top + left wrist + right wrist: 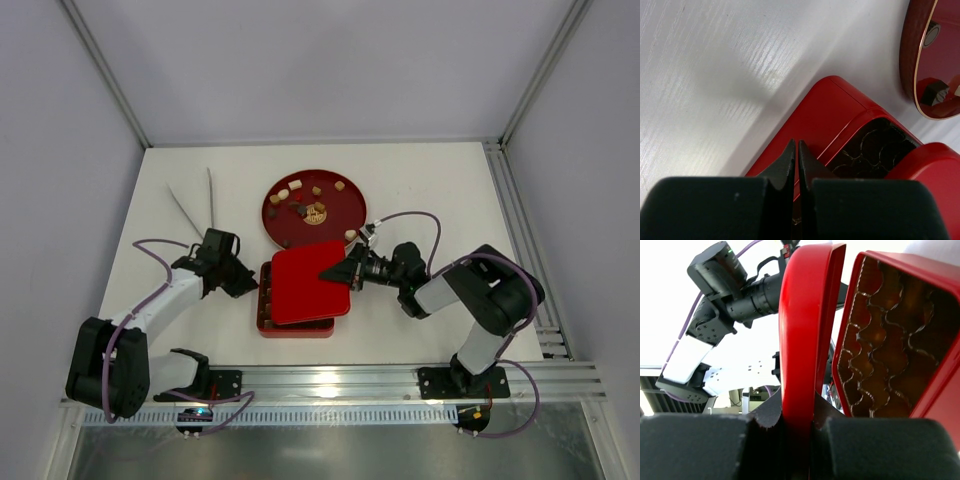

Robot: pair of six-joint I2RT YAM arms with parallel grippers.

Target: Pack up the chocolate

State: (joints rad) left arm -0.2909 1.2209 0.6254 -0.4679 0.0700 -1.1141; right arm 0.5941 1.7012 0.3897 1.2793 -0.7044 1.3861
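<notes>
Seen from above, the lid hides nearly all of the tray, leaving only strips at 9 and 6 o'clock, and the chocolate on the plate is too small to tell its shapes. The left wrist view cuts the plate off at 2 o'clock; the right wrist view leaves unclear what the tray's cells hold.

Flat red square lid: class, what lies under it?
The square red tray sits under the flat red square lid; only its left and near edges show. The covered cells' contents are hidden.
</notes>
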